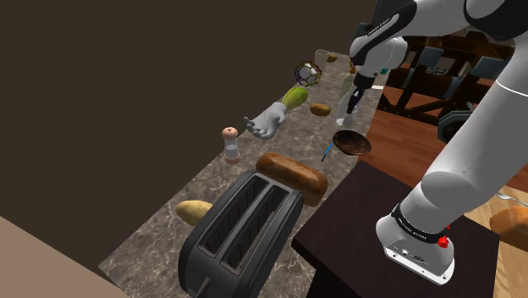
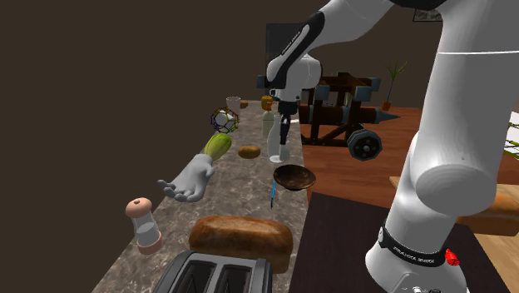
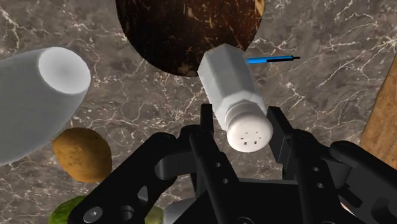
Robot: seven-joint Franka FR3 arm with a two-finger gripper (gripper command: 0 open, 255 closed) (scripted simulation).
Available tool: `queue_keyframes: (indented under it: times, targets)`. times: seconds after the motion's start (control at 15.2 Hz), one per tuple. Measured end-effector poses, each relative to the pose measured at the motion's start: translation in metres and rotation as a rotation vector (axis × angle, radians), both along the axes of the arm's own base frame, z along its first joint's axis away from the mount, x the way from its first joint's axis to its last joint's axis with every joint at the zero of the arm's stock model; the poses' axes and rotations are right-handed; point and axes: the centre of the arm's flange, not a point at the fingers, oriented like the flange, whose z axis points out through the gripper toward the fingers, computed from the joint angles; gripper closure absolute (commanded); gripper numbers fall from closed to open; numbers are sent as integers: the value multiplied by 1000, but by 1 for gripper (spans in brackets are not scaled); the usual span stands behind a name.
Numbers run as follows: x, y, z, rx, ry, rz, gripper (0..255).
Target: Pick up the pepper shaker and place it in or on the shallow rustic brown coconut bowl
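Observation:
My black gripper (image 3: 245, 137) is shut on a white faceted pepper shaker (image 3: 232, 95) with a holed cap, one finger on each side of its neck. In the shoulder view the gripper (image 1: 355, 95) hangs from the arm with the shaker (image 1: 345, 114) tilted below it, off the counter. The dark brown coconut bowl (image 1: 351, 142) lies on the marble counter just below and in front of the shaker. From the wrist, the shaker's base overlaps the bowl's (image 3: 184, 32) rim. The second exterior view has the shaker (image 2: 277, 150) just above the bowl (image 2: 295, 176).
A blue pen (image 1: 327, 152) lies beside the bowl. A white bottle (image 3: 38, 102) and a potato (image 3: 79, 153) are close to the gripper. Further along the counter (image 1: 169, 229) are a white hand model (image 1: 269, 120), a pink-capped shaker (image 1: 230, 144), a bread loaf (image 1: 292, 176) and a toaster (image 1: 241, 233).

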Motion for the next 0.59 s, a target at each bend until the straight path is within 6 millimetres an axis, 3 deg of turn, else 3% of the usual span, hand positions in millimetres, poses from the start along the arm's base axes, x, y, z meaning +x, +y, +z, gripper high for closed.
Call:
queue_keyframes:
  times: [0.26, 0.59]
  targets:
    - [-36, -32, 7, 0, 0, -1, 255]
    - [-46, -36, -15, 1, 0, 1, 255]
